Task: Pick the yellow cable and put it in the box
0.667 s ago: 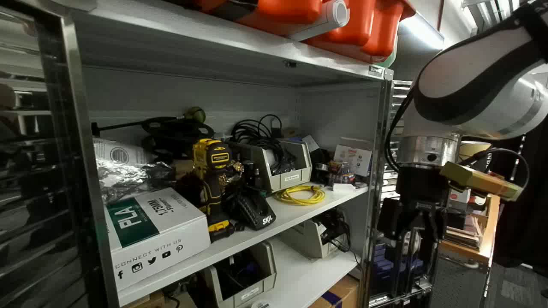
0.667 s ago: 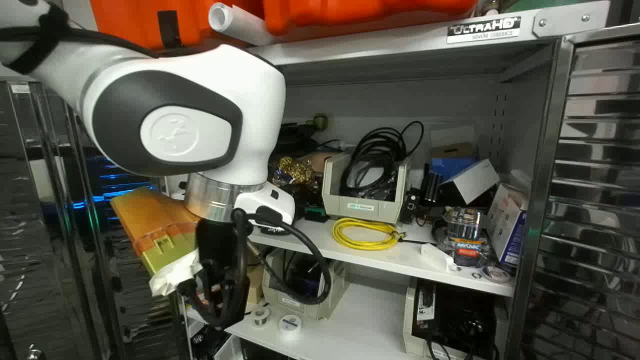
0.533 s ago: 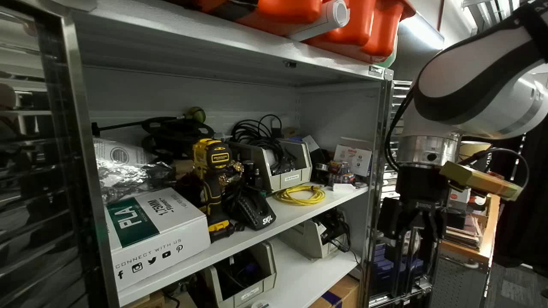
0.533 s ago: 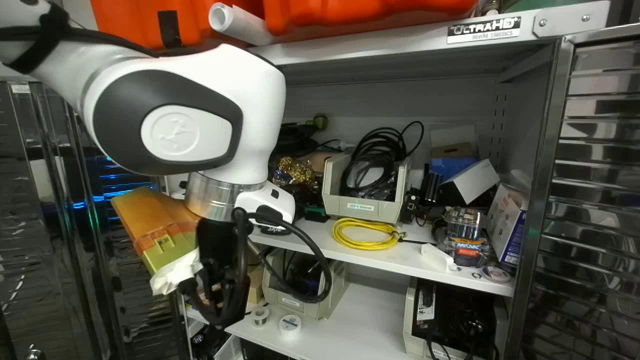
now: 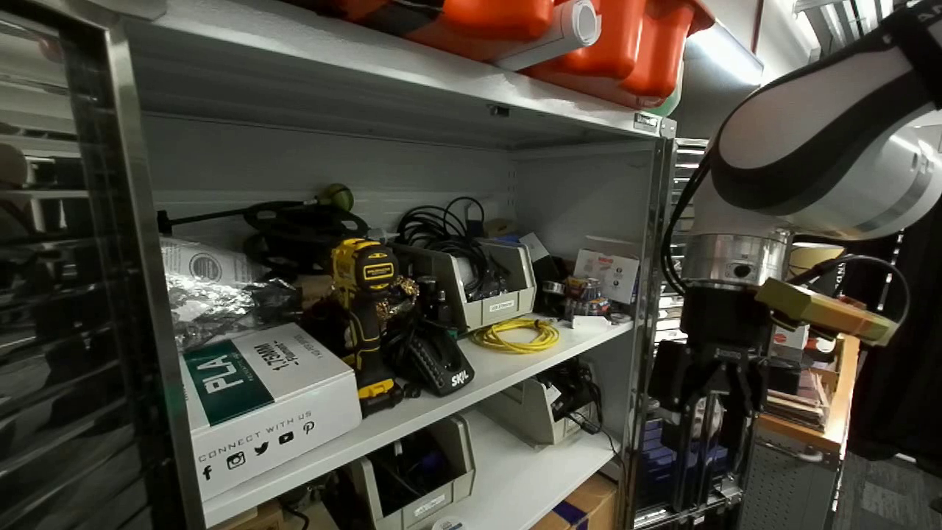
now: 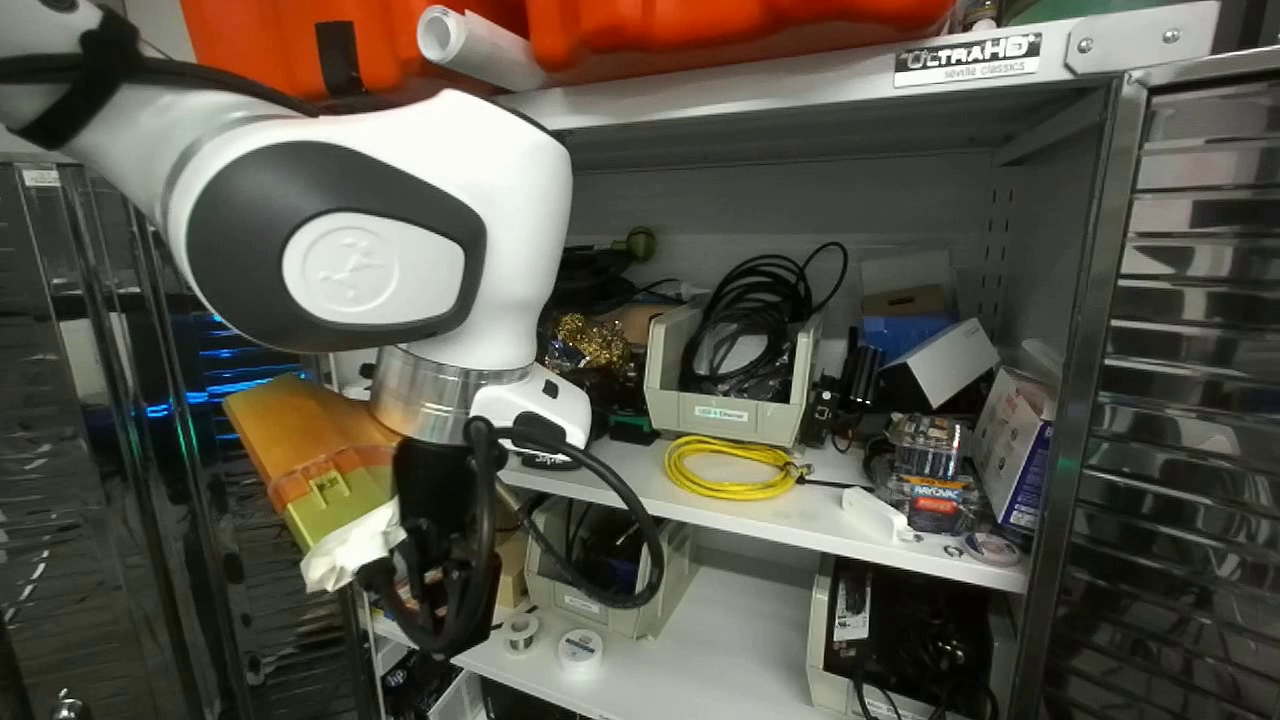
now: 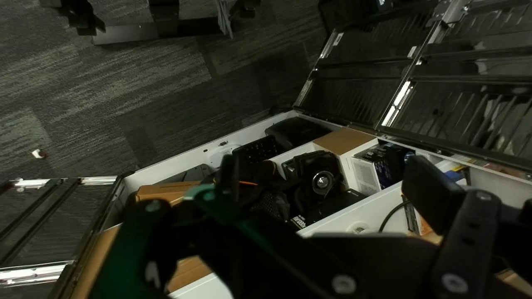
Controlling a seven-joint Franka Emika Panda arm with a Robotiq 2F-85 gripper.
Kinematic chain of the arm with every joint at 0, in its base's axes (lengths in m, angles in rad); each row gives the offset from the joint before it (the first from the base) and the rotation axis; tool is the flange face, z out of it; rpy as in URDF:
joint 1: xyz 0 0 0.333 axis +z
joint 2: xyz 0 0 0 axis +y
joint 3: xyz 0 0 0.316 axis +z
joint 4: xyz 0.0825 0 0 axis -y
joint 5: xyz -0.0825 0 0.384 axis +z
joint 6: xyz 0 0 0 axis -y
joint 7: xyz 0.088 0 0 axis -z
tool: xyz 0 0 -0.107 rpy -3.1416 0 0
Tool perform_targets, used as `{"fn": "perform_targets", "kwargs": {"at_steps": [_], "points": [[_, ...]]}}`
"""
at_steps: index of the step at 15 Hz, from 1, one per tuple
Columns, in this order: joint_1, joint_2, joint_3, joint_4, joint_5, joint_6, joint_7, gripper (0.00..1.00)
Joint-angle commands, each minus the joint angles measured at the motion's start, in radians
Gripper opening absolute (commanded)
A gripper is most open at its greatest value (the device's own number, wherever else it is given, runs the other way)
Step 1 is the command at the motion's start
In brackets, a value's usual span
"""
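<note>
White counter [image 6: 800, 512], yellow cable [image 6: 728, 490] coiled near front edge, labelled bin [image 6: 775, 420] just behind, PLA filament box [image 5: 274, 403] at left front corner, orange tubs [image 5: 618, 44] overhead, dark carpet [image 7: 145, 87] below, claw [image 7: 330, 185] beyond front edge, fingers [image 7: 432, 194] spread

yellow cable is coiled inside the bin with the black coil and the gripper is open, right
Not inside: in both exterior views the yellow cable lies coiled on the shelf in front of the bin with the black coil. The gripper is open, yes.
</note>
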Motion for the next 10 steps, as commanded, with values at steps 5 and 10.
{"fn": "perform_targets", "kwargs": {"at_steps": [5, 10], "points": [[-0.055, 0.097, -0.004, 0.156, -0.044, 0.091, -0.025, 1.00], [-0.079, 0.249, -0.036, 0.287, -0.028, 0.219, -0.077, 1.00]]}}
